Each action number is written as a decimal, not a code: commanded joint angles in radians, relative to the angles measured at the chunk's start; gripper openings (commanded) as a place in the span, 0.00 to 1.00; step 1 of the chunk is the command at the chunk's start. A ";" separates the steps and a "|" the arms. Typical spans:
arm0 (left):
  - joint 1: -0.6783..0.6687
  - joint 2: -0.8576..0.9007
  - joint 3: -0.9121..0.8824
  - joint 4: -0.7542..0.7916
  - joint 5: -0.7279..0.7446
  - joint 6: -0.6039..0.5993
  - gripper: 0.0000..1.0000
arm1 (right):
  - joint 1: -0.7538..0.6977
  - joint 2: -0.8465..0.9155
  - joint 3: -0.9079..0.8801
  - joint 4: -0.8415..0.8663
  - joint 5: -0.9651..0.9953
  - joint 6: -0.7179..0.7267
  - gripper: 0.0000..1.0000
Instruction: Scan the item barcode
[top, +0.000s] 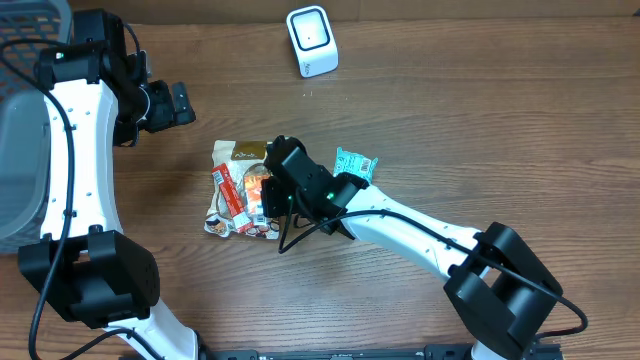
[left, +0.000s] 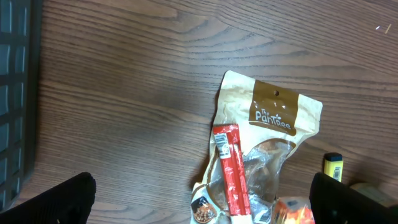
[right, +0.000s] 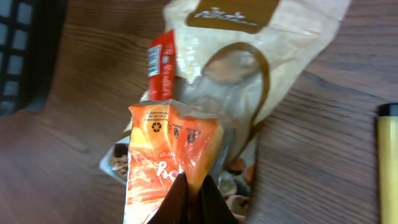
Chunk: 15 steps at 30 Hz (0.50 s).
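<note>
- From above: the left pincer (top: 183, 103) is wide open and holds nothing, over the brown wood table (top: 450, 120). The right pincer (top: 264, 196) is above the snack packs (top: 228, 215) in the middle, well apart from the white scanner (top: 312, 40) at the far edge.
- Left wrist view: its two fingers (left: 62, 199) stand far apart; a tan pouch (left: 273, 124) and a red stick pack (left: 229, 165) lie below.
- Right wrist view: the fingers are pinched tight on the edge of a crinkly orange packet (right: 171, 146), over the tan pouch.
</note>
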 joint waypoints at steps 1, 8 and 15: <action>-0.002 -0.005 -0.003 0.001 0.007 0.026 0.99 | 0.004 0.021 -0.008 0.027 0.027 0.013 0.05; -0.002 -0.005 -0.003 0.001 0.007 0.026 1.00 | 0.005 0.079 -0.008 0.080 -0.012 0.012 0.15; -0.002 -0.005 -0.003 0.001 0.007 0.026 1.00 | 0.003 0.068 -0.003 0.078 -0.010 0.003 0.41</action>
